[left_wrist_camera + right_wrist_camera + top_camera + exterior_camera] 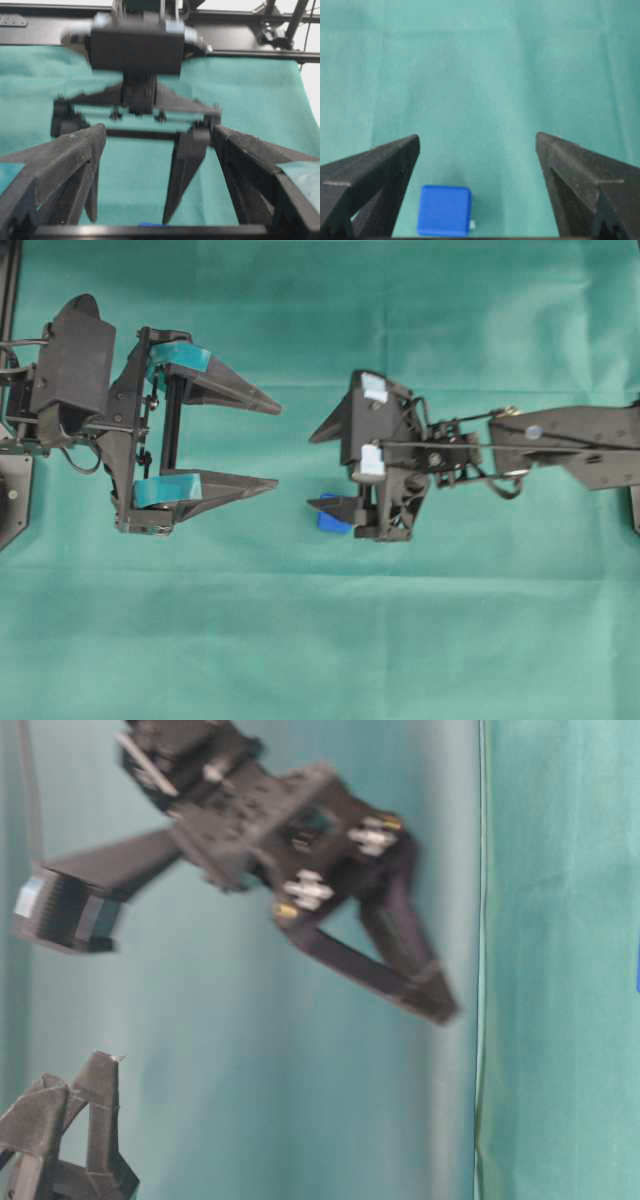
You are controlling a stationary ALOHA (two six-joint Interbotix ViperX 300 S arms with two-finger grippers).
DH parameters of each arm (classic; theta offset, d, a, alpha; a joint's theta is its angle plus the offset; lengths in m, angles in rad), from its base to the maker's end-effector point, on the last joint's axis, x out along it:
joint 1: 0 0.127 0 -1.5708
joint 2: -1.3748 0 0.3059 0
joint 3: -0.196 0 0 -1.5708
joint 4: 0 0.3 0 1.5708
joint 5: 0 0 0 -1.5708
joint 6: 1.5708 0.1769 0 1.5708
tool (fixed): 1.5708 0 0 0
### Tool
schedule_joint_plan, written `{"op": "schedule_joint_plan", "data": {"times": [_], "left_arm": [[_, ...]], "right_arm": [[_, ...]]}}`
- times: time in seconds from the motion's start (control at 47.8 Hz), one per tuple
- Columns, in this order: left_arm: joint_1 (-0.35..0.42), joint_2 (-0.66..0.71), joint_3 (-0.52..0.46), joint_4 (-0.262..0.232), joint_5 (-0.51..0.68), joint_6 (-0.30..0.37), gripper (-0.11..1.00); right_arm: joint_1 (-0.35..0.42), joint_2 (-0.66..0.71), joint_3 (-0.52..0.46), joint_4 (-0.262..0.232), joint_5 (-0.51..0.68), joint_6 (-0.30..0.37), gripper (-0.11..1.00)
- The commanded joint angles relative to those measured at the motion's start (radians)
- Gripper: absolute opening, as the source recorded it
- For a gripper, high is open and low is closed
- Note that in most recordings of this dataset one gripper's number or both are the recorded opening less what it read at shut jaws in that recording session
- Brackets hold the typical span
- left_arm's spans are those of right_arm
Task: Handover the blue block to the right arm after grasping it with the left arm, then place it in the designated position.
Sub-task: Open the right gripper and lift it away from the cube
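Blue block (pixel 444 210) on cloth; right pincer (pixel 477 145) wide open, empty.

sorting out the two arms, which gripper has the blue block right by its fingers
The right gripper, the one with all-black fingers and white patches. The blue block lies on the green cloth beside its lower finger. The teal-banded left gripper stands apart, open and empty.

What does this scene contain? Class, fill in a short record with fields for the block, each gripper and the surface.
block: blue block lying on the cloth, held by neither gripper
block position: near one finger of the right gripper, partly hidden under it in the overhead view
white mark: small one at the block's lower corner
left gripper: open, empty, teal-banded fingers pointing toward the right arm
right gripper: open, empty, above the block
surface: green cloth
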Motion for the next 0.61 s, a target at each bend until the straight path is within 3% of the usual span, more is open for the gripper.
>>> {"op": "schedule_joint_plan", "data": {"times": [0.0, 0.586], "left_arm": [[-0.003, -0.006, -0.028, 0.000, -0.005, 0.002, 1.00], [-0.003, -0.006, -0.028, 0.000, -0.005, 0.002, 1.00]], "right_arm": [[0.003, -0.054, -0.032, -0.002, 0.026, 0.002, 0.92], [0.017, -0.206, -0.080, -0.026, 0.169, 0.002, 0.92]]}}
